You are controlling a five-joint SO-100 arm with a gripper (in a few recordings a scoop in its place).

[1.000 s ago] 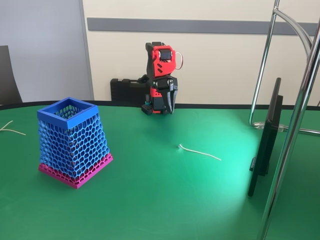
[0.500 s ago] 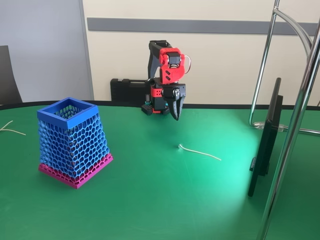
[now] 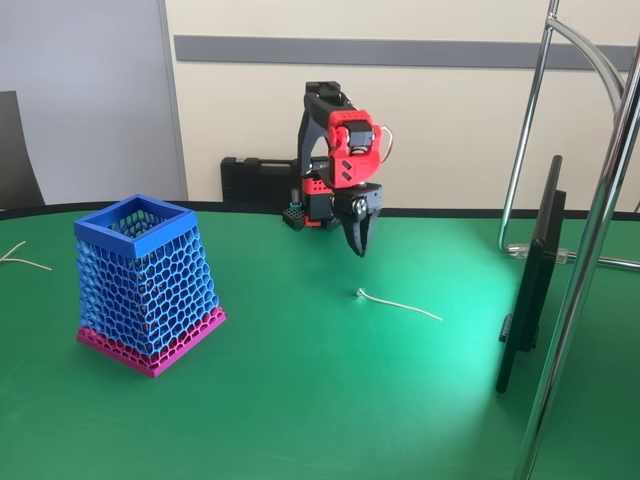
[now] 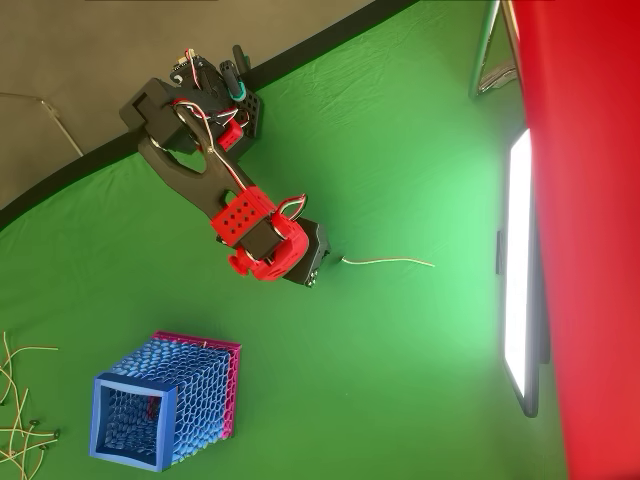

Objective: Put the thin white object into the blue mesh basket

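Green cloth table [image 3: 300, 400], beige wall [image 3: 450, 120] behind, chrome stand [image 3: 590, 250] right.

You are working on a table covered in smooth green cloth [image 3: 300, 400], its far edge curved and dark. Behind it stands a cream wall [image 3: 440, 130] crossed by a grey horizontal rail [image 3: 400, 50], with a pale grey panel [image 3: 85, 100] to its left in the fixed view. At the right, bent chrome tubes [image 3: 590, 250] rise beside a thin black flat screen [image 3: 535, 270], whose glow brightens the cloth nearby. A dark chair back [image 3: 15, 150] shows at the left edge.
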